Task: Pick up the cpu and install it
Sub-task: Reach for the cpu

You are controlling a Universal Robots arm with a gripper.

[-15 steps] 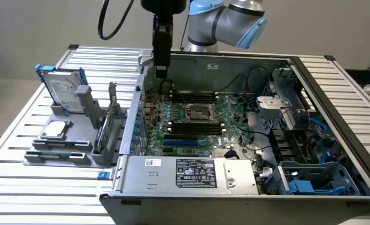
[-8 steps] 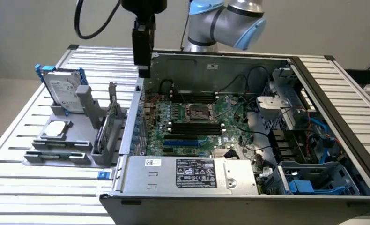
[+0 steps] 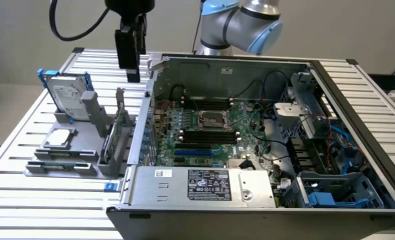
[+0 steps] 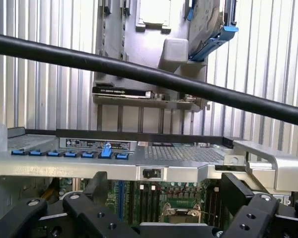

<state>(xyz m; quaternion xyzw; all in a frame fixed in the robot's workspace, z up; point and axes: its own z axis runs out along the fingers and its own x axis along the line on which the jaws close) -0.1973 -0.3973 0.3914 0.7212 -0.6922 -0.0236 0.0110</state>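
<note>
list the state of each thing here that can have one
gripper: jaws open, empty, up in the air
cpu: lying flat in the gray holder, untouched
hard drive: standing upright in the holder
computer case: side open, motherboard exposed
cpu socket: looks empty

Gripper (image 3: 133,74) hangs high, pointing straight down, jaws spread wide and empty; the arm (image 3: 244,22) is bent at its blue-capped joint.

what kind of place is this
Probably a robotics lab bench for computer assembly: a grey-and-blue robot arm reaches over a slatted aluminium table bearing an open grey metal computer case with a green motherboard, beside a grey parts rack.
</note>
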